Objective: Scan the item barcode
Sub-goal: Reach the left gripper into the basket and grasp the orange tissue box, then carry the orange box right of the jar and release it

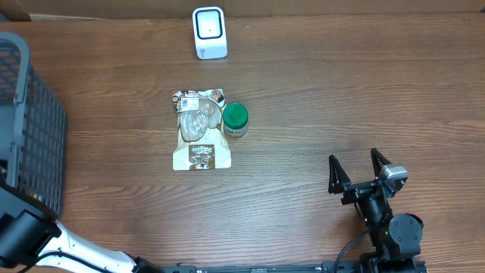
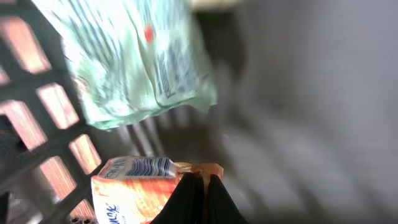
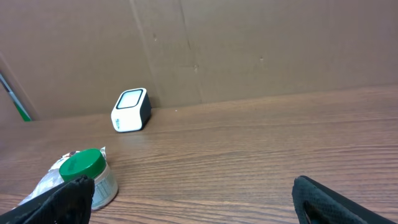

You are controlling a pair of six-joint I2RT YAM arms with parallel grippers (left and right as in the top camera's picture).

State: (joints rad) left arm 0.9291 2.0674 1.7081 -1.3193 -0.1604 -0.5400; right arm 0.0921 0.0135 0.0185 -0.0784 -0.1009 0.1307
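The left gripper [image 2: 200, 184] has its two dark fingers [image 2: 185, 200] pressed together on the thin orange edge of an orange packet [image 2: 134, 190]. The packet is glossy, with a white band of blue wavy lines across its top, and it lies inside the basket [image 2: 31, 163]. Only the left wrist camera shows this. Above the packet there is a crinkled pale green packet [image 2: 140, 59] with blue print and a red dot, and warm wood tone shows through the basket's square lattice openings. That view is soft and streaked on its right side, and the print on both packets is too blurred to read. From overhead the basket [image 1: 29, 114] is a dark mesh wall cut off by the left edge. Its contents cannot be seen there, and only part of the left arm [image 1: 34, 236] appears, not its fingers. The right gripper [image 1: 358, 170] is raised near the front of the wood-grain table [image 1: 341, 83] with its black jaws spread wide and nothing between them. Its own camera catches just the two finger ends [image 3: 68, 200] at the bottom corners. Well apart from it, mid-table, a flat brown-and-white pouch [image 1: 201, 135] with a clear window lies with a small green-lidded jar [image 1: 236, 119] touching its right side. The right wrist view shows the pouch [image 3: 46, 185] partly hidden by the jar and a finger. The white scanner [image 1: 210, 32], a rounded block with a dark-rimmed face, stands at the far edge against brown cardboard [image 3: 249, 43].
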